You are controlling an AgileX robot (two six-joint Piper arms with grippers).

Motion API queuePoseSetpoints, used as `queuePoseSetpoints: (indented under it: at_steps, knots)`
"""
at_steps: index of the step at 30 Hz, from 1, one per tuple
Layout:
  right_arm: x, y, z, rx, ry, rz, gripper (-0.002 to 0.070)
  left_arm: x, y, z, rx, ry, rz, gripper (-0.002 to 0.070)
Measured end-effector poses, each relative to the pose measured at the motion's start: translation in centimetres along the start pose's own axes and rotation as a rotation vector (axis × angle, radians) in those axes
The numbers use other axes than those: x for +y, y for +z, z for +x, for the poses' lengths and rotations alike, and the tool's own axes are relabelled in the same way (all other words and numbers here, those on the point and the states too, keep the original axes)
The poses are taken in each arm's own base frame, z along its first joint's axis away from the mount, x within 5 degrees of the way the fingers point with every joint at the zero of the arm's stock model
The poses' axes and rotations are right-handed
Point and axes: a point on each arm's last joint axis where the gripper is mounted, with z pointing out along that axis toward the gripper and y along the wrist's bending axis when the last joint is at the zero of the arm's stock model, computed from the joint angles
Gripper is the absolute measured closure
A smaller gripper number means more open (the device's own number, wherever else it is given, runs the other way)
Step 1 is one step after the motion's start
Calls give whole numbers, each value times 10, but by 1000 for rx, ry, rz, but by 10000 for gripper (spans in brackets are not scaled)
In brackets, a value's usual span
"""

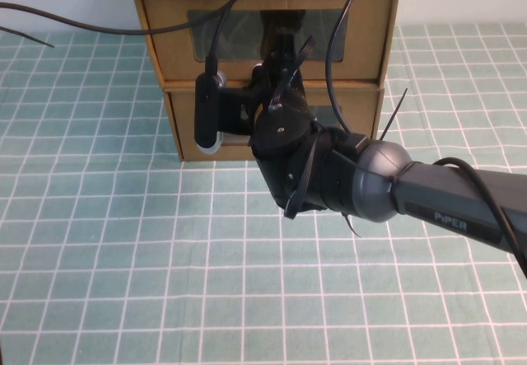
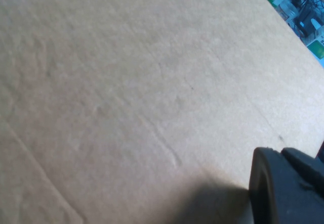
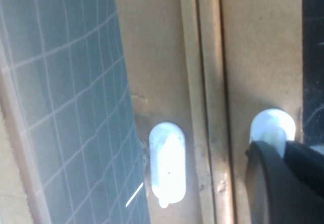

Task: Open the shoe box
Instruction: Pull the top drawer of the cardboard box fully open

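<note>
At the far side of the table [image 1: 123, 258], the cardboard shoe box [image 1: 263, 44] faced the robot. The right gripper [image 1: 288, 64] was closed at its white pull tab [image 3: 272, 125], probably to draw it open. The left gripper [image 2: 284, 189] hung close over plain cardboard, perhaps steadying the box; whether it was open or closed could not be told.

The white pull tab at the closed jaws of the right gripper [image 1: 282, 81], at the shoe box [image 1: 165, 44] front, is partly hidden by a jaw. The left gripper [image 2: 286, 188], over the box top, is cut off.
</note>
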Motion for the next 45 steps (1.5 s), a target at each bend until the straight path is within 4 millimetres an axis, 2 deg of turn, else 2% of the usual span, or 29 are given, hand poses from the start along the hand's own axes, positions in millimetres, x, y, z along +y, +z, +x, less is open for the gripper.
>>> queuePoseSetpoints:
  at_steps: [4, 12, 22, 26, 32, 36, 38, 42, 45]
  knots:
    - [1, -2, -2, 0, -2, 4, 668, 0, 0, 0, 1, 1, -2, 681]
    - [5, -29, -7, -19, 5, -4, 668, 2, -1, 1, 8, 5, -16, 681]
    - [6, -48, -9, -10, 32, -4, 668, 1, -1, 1, 6, 3, -11, 681]
    - [15, -71, -13, -29, 15, -18, 670, 2, -1, 0, 4, 3, -12, 681]
    - [16, -122, -2, 19, 77, 27, 686, 5, -2, 0, 2, 15, -38, 681]
    - [30, -156, -1, -5, 120, -5, 687, 5, -2, 0, 1, 15, -39, 681]
    - [34, -165, -4, -29, 132, -2, 688, 5, -2, 0, 2, 15, -39, 681]
    - [29, -166, -11, -72, 168, 4, 679, 5, -2, 0, 0, 15, -40, 681]
    - [17, -156, -14, -96, 209, 0, 619, 5, -2, 0, 0, 15, -40, 681]
